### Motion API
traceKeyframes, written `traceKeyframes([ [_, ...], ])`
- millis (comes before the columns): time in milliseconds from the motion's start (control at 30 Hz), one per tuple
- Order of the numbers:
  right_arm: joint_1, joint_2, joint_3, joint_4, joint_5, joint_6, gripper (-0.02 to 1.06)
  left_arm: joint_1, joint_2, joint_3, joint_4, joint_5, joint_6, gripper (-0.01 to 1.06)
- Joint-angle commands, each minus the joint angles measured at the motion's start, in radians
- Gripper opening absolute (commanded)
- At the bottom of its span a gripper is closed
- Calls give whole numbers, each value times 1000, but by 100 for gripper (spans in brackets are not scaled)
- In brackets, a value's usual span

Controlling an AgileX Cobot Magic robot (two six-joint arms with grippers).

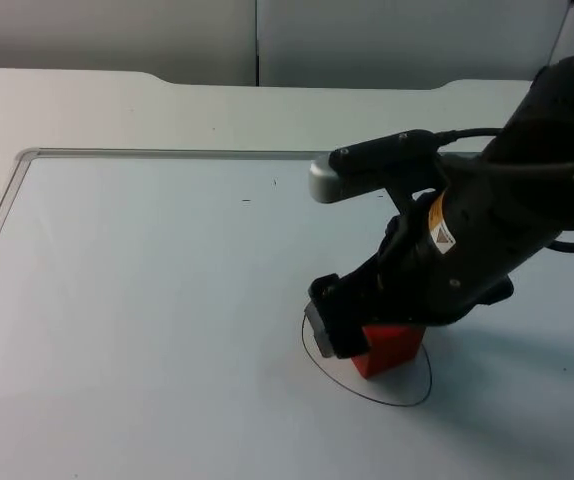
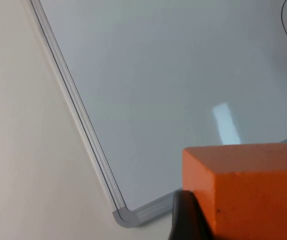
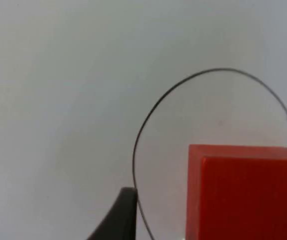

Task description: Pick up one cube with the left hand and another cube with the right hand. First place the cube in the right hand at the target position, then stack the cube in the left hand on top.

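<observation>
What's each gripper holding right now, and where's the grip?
Left gripper holds the orange cube by its side. Right gripper is not holding the red cube.

Yellow warning sign — right arm (image 1: pixel 437 236).

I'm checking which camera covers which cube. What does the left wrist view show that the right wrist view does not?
Left wrist view alone: an orange cube held against a black fingertip of the left gripper, above the whiteboard's metal frame corner and the cream table top beyond it.

Right wrist view alone: a red cube inside the drawn circle, with one black fingertip of the right gripper standing apart from it.

Both: the pale whiteboard surface and part of the circle line.
</observation>
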State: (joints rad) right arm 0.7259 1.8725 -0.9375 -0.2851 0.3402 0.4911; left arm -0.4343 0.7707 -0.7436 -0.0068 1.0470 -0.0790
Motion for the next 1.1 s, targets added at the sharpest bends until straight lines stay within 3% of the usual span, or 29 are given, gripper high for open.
traceKeyframes([
  [0, 3, -65, -19, 3, 22, -2, 95, -7, -6, 4, -9, -22, 2, 0],
  [300, 3, -427, -110, 3, 105, -96, 95, -7, 64, -30, -25, -47, 79, 0],
  [433, 3, -648, -125, -17, 110, -109, 95, -7, 186, -100, -113, -80, 183, 0],
  [567, 3, -824, -125, -53, 173, -109, 95, -7, 325, -187, -213, -82, 296, 0],
  [733, 3, -1010, -125, -127, 345, -109, 94, -14, 582, -360, -348, -87, 425, 0],
  [933, 3, -1084, -125, -142, 475, -109, 94, -114, 825, -565, -353, -87, 435, 0],
  [1067, 3, -1089, -125, -151, 511, -109, 94, -188, 973, -682, -326, -90, 435, 0],
])
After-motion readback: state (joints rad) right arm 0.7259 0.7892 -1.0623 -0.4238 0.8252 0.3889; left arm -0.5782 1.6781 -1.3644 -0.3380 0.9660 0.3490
